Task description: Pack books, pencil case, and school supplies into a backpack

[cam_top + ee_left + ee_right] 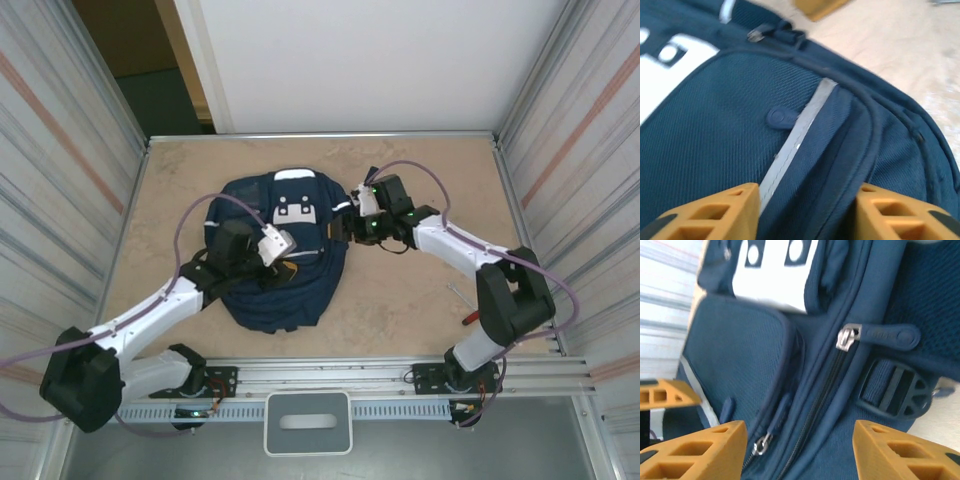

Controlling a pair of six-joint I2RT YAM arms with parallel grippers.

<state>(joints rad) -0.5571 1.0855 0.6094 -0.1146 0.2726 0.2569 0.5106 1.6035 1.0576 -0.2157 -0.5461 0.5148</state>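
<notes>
The navy backpack [300, 292] lies flat in the middle of the table, its white patch [295, 210] facing up. My left gripper [292, 241] hovers open over its front pocket; between the orange fingers [715, 212] I see fabric and a pale reflective stripe [800, 132], nothing pinched. From the right, my right gripper [340, 228] stands open just above the backpack's side. A closed zipper with a silver slider [847, 337] and a second slider [761, 444] lie under it. The books, pencil case and school supplies are out of view.
A small red-handled screwdriver [465, 305] lies on the table at the right, near the right arm's base. Corrugated walls close in both sides. A metal rail [330, 375] runs along the near edge. A strap buckle [895, 387] sits beside the zipper.
</notes>
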